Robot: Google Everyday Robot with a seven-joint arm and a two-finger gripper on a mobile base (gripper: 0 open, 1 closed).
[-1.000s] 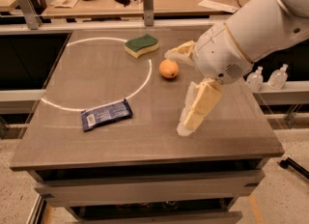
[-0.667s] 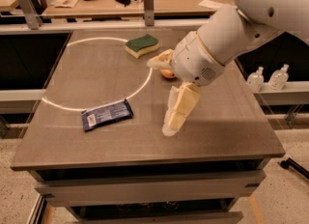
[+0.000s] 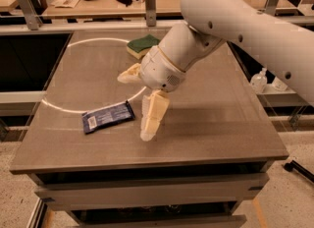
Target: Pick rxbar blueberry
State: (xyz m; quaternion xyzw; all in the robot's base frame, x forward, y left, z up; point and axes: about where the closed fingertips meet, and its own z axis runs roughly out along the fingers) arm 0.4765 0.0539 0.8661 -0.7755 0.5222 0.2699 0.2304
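A wooden tabletop (image 3: 221,124) fills the view, with a thin white ring (image 3: 64,109) marked on its left half. Lying flat on that ring's near edge, left of centre, is the blueberry bar (image 3: 108,116), a dark blue wrapper with a pale label at its left end. It lies at a slight slant and nothing is touching it.

Just to the right of the bar is my tool (image 3: 133,107). Its two cream fingers are spread wide. One points left above the bar's far side. The other points down, its tip close to the tabletop and just beside the bar's right end, with a small gap between them. It holds nothing.

Behind the tool, further back on the tabletop, sits a green-and-yellow sponge (image 3: 142,45). My white arm (image 3: 235,20) reaches in from the upper right and covers much of that side.

A second ago my tool hung over the right half of the tabletop, well away from the bar. It has since swept left, and my arm now hides the orange fruit that showed earlier. I judge the approach nearly done. What remains is to bring the open fingers over the bar and close them across its narrow width.
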